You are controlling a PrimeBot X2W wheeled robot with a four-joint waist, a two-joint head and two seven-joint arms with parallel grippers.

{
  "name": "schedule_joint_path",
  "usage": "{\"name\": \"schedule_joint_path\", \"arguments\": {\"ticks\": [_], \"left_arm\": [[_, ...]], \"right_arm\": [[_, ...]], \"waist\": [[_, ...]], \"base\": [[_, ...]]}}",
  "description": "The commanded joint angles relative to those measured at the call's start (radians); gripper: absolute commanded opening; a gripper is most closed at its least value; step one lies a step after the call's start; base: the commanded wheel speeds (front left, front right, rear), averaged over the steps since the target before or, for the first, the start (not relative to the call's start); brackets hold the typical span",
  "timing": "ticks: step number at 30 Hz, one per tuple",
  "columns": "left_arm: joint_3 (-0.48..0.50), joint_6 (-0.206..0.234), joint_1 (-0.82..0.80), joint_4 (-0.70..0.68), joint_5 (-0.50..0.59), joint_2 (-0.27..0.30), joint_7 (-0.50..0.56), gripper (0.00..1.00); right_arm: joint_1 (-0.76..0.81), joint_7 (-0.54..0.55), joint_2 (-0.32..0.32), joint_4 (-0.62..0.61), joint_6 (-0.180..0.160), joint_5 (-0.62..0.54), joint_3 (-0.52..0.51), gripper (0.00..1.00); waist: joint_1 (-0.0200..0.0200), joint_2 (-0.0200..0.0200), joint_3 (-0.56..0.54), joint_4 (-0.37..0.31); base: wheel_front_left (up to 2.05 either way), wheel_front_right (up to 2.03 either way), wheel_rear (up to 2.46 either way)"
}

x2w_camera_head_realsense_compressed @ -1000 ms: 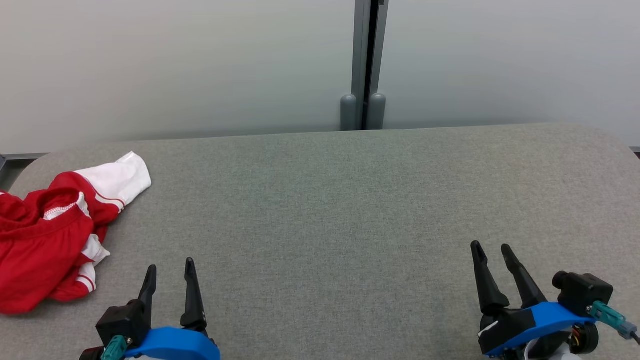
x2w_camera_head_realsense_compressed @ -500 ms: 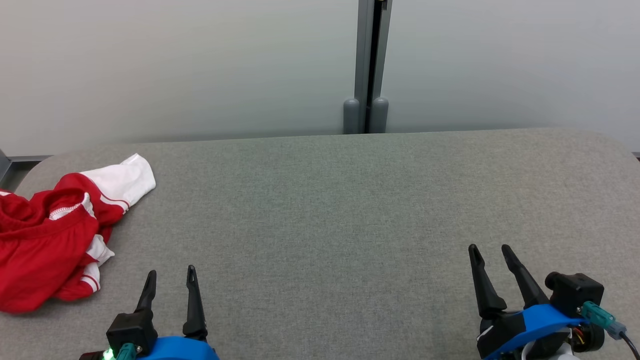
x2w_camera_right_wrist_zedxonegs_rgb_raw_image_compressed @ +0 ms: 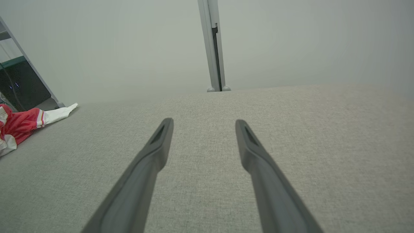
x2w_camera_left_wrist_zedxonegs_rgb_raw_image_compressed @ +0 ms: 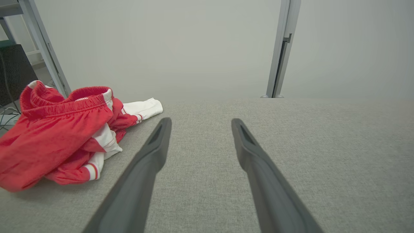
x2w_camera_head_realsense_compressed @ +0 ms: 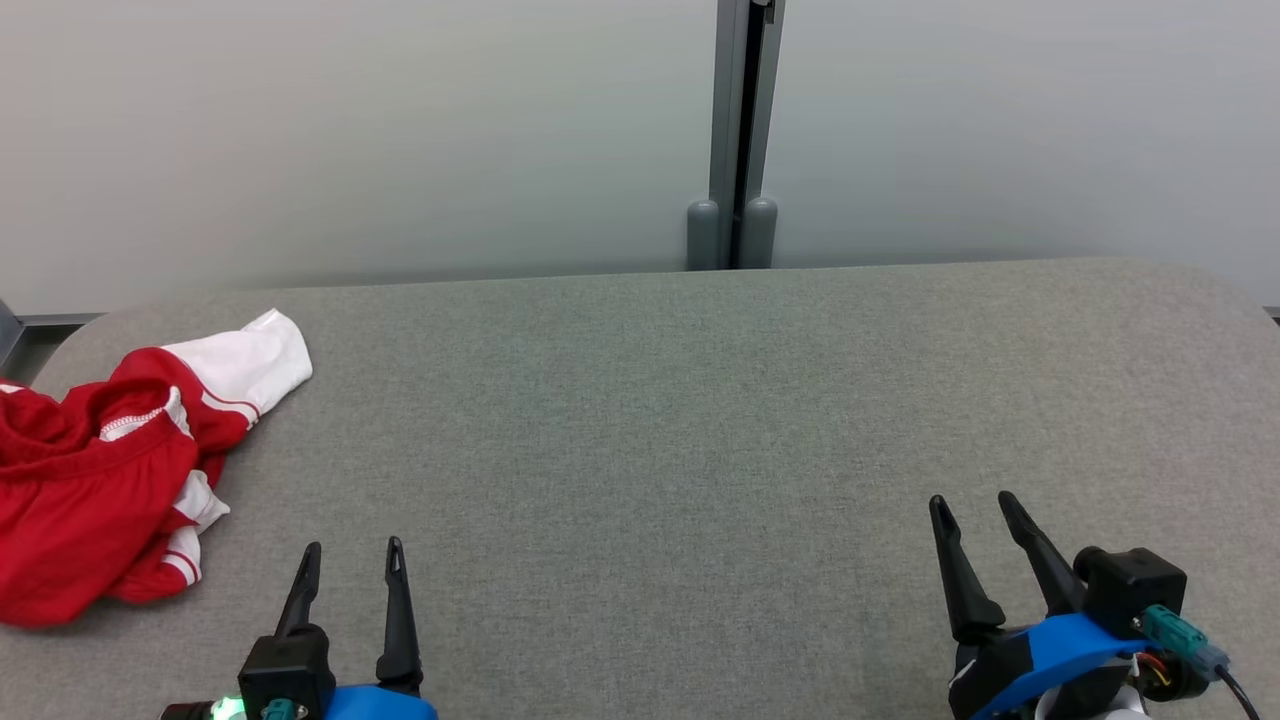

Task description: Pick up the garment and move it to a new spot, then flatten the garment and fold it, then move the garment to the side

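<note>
A crumpled red and white garment [x2w_camera_head_realsense_compressed: 90, 480] lies at the far left of the grey table [x2w_camera_head_realsense_compressed: 700, 420]. My left gripper [x2w_camera_head_realsense_compressed: 352, 548] hovers open near the front edge, to the right of the garment and apart from it. In the left wrist view the garment [x2w_camera_left_wrist_zedxonegs_rgb_raw_image_compressed: 61, 139] sits left of the open left gripper [x2w_camera_left_wrist_zedxonegs_rgb_raw_image_compressed: 200, 121]. At the front right my right gripper [x2w_camera_head_realsense_compressed: 972, 502] is open with nothing between its fingers. The right wrist view shows the right gripper [x2w_camera_right_wrist_zedxonegs_rgb_raw_image_compressed: 203, 122] over bare table, with the garment [x2w_camera_right_wrist_zedxonegs_rgb_raw_image_compressed: 22, 124] far off at the left edge.
A pale wall with a grey vertical post [x2w_camera_head_realsense_compressed: 735, 130] stands just behind the table's far edge. The table's rounded left corner [x2w_camera_head_realsense_compressed: 60, 345] is beside the garment. A dark cabinet [x2w_camera_left_wrist_zedxonegs_rgb_raw_image_compressed: 14, 72] stands beyond the left end.
Both grippers have slipped a little lower in the head view, and the left one has shifted slightly right. The camera tilted a touch early on. The garment has not moved.
</note>
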Motion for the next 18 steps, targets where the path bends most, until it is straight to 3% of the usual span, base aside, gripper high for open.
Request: {"name": "schedule_joint_path", "arguments": {"ticks": [1,18], "left_arm": [[-0.006,0.005,0.004,-0.006,0.015,0.003,-0.006,1.0],[-0.015,0.026,0.023,-0.05,0.012,0.016,0.019,1.0]], "right_arm": [[-0.006,-0.009,-0.007,-0.001,0.002,-0.019,0.0,1.0],[-0.005,-0.02,-0.007,0.003,0.003,-0.018,0.001,1.0]], "waist": [[0.0,-0.0001,0.001,0.0],[0.0,-0.0001,0.013,0.005]], "base": [[0.0,0.0,0.0],[0.0,0.0,0.0]]}}
